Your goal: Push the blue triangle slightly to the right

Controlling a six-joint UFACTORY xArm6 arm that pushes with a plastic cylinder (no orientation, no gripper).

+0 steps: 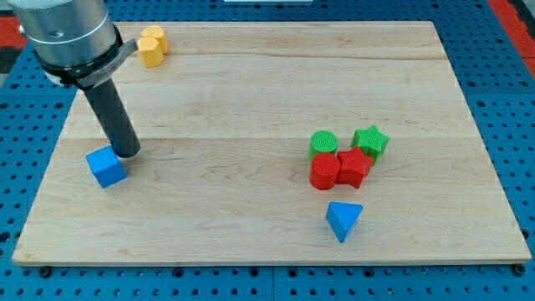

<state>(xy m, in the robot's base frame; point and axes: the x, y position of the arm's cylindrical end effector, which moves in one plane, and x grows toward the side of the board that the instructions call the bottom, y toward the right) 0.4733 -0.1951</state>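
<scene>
The blue triangle [343, 220] lies on the wooden board [251, 92] near the view's bottom, right of centre. My tip [128, 153] stands far to its left, near the board's left edge. It is right beside the upper right of a blue cube [106, 166], touching or nearly touching it.
A red cylinder [324, 172], a red star [354, 166], a green cylinder [323, 144] and a green star [370, 141] cluster just above the blue triangle. A yellow block [152, 45] sits at the board's top left. The blue pegboard [501, 84] surrounds the board.
</scene>
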